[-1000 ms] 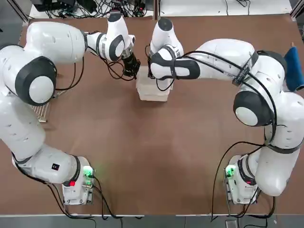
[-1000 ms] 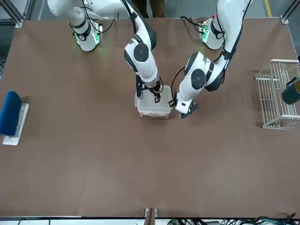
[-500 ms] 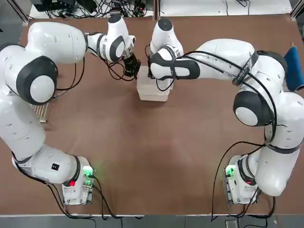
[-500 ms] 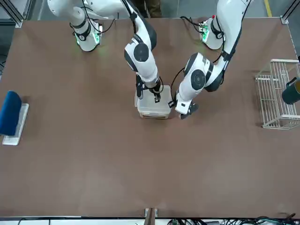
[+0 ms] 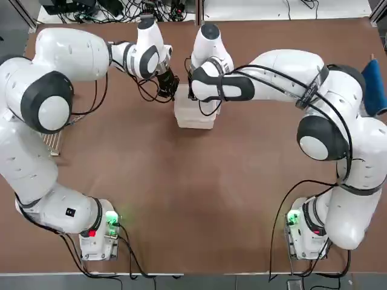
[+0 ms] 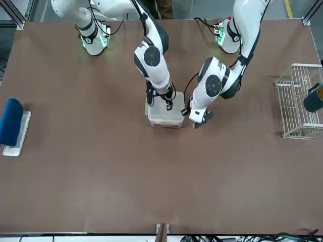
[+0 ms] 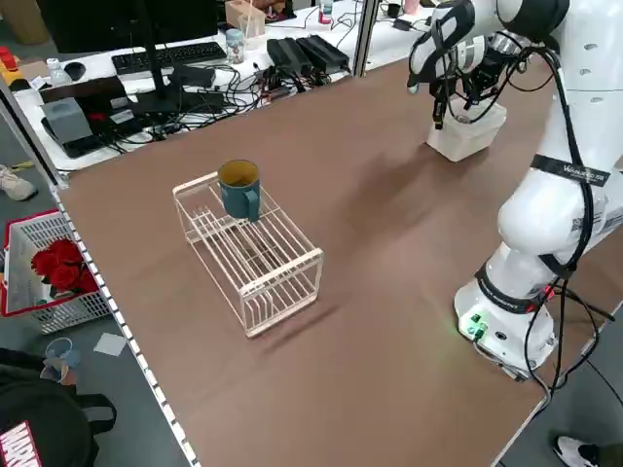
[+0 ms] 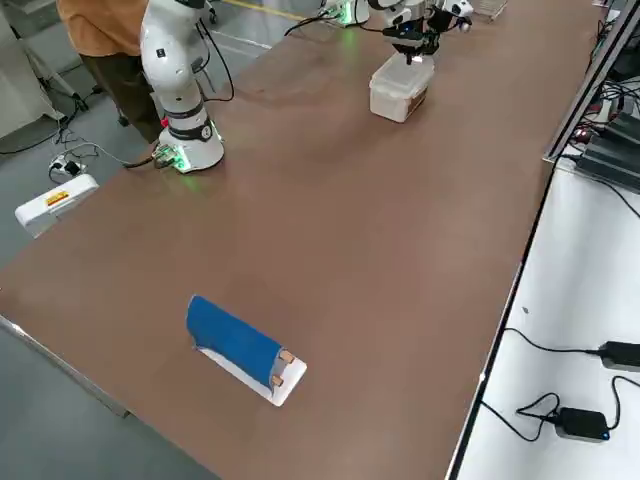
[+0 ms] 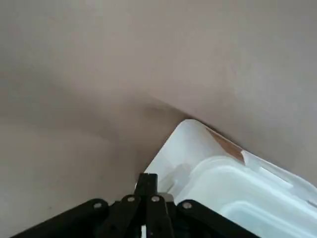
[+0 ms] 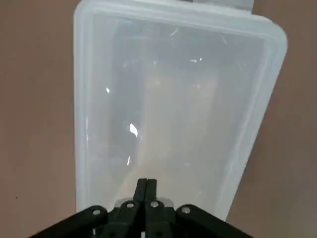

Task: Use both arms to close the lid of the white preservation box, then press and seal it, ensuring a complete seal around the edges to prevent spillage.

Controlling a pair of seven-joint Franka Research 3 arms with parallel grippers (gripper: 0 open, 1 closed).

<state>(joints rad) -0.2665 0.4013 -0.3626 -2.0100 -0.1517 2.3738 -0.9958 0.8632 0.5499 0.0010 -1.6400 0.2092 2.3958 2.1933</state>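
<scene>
Pressing stalls over the box

On the brown table (image 6: 151, 191), both arms hold the pose of a second ago; sealing apparently gains nothing. The white box (image 6: 167, 124) sits far from their bases, lid (image 10: 168, 99) on top. Left gripper (image 9: 147, 175), at its corner, and right gripper (image 10: 147, 180), above the lid, are pressed together, empty.

Brown table (image 6: 151, 176), white lidded box (image 6: 166, 116), white wire rack (image 6: 298, 101), blue-and-white object (image 6: 13, 126).
</scene>
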